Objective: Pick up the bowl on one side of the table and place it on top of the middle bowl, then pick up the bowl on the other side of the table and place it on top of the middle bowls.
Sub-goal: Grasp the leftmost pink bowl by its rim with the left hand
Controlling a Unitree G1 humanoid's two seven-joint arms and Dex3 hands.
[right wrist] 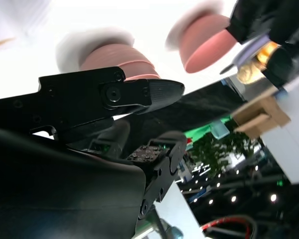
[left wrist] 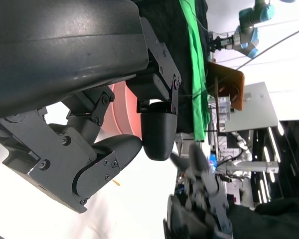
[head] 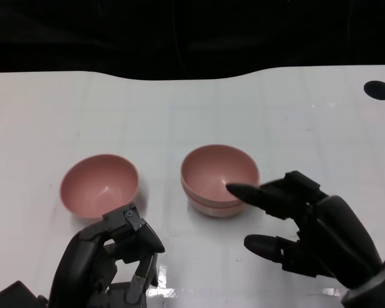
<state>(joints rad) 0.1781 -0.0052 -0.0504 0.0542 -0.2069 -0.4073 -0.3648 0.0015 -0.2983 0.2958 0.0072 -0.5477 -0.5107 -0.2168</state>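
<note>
Pink plastic bowl [head: 99, 184] sits at the left, just beyond the left hand [head: 115, 256], whose fingers are curled in, empty. To lift it cleanly, that hand should open and pinch the near rim. Right of it, two pink nested bowls [head: 219, 179] stand mid-table, the right hand [head: 305, 224] spread beside them, holding nothing.

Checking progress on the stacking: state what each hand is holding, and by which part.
Nothing is held. The right hand is open beside the stacked pink bowls. The left hand sits curled and empty near the single pink bowl.
</note>
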